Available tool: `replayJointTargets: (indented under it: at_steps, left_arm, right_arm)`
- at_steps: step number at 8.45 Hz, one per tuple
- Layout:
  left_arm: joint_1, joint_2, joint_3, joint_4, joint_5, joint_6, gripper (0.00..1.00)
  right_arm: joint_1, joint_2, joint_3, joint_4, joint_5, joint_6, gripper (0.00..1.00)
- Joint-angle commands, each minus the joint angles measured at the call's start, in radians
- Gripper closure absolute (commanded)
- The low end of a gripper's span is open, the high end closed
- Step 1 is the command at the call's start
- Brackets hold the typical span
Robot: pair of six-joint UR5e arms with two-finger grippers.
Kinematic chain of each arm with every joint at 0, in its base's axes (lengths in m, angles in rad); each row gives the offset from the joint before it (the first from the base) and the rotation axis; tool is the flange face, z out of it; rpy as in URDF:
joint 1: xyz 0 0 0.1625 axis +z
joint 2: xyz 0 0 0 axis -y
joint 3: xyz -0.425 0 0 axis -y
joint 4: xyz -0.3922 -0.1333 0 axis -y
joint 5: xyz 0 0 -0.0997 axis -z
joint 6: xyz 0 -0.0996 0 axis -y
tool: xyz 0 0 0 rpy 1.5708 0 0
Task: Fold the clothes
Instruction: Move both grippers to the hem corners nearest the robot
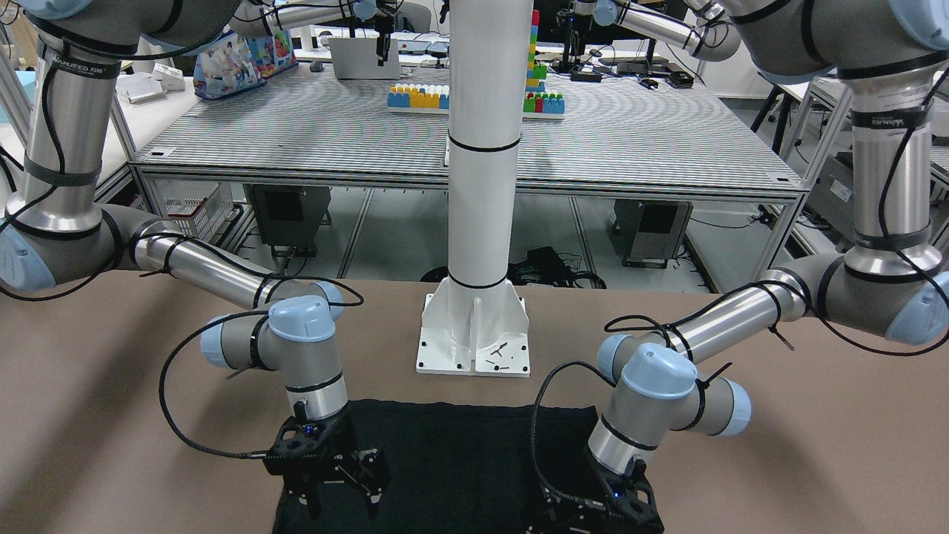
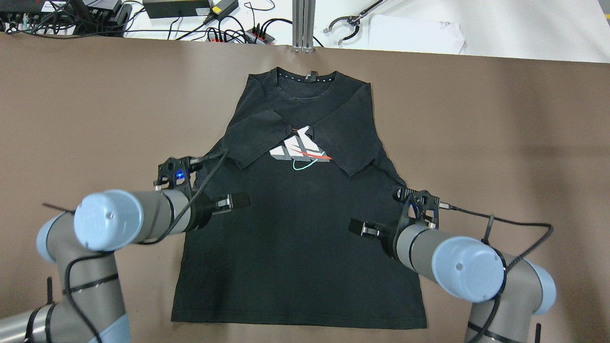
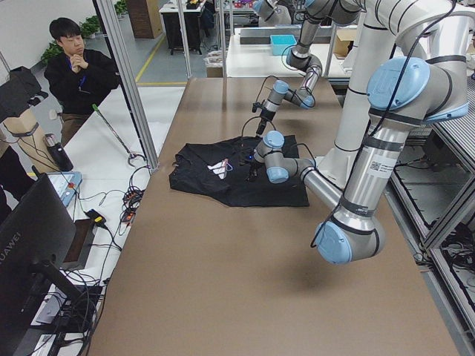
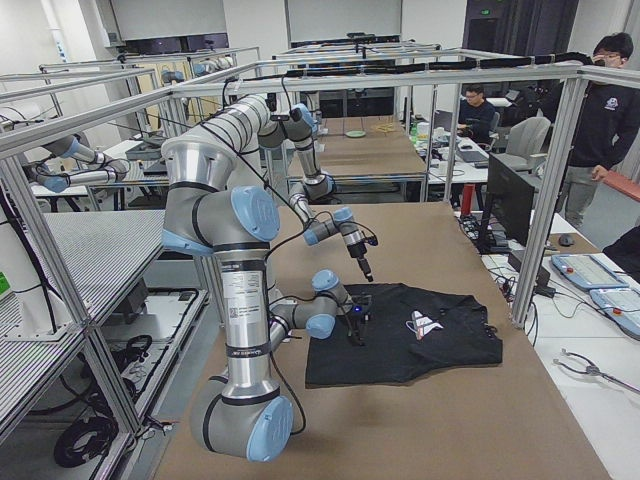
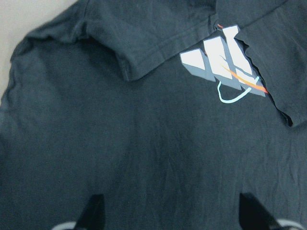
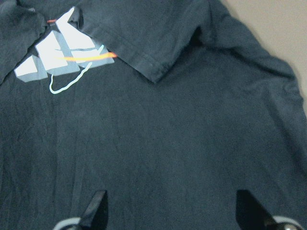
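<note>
Black clothes (image 2: 295, 257) lie flat on the table (image 2: 71, 119), sleeves (image 2: 252, 136) folded in, collar far, hem toward robot; left gripper (image 2: 234, 201) and right gripper (image 2: 362, 228), both spread empty, hover over opposite flanks

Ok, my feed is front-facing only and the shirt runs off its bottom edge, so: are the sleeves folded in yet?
Observer: Yes. Overhead, both sleeves lie folded inward on the black shirt, meeting at the chest print.
Operator: And the left claw? It's cut off here.
Observer: Its wrist view shows it open, nothing between its fingers, shirt below.
Operator: Where's the collar?
Observer: Overhead, it lies flat by the table's far edge.
</note>
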Motion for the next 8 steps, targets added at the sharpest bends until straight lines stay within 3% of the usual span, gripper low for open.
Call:
replayJointTargets:
  at_steps: [1,3,4,8]
  left_arm:
    - [0.199,0.148,-0.141,-0.001,0.178,-0.149,0.00]
    - [0.283,0.221,-0.215,-0.001,0.192,-0.194,0.00]
    - [0.314,0.288,-0.259,-0.001,0.192,-0.206,0.00]
    - [0.426,0.476,-0.220,-0.186,0.259,-0.241,0.00]
  right_arm:
    - [-0.168,-0.114,0.087,0.035,-0.137,0.212,0.06]
    - [-0.295,-0.290,0.087,0.336,-0.260,0.251,0.08]
    - [-0.318,-0.354,0.089,0.398,-0.275,0.280,0.09]
    - [-0.318,-0.396,0.090,0.402,-0.283,0.293,0.06]
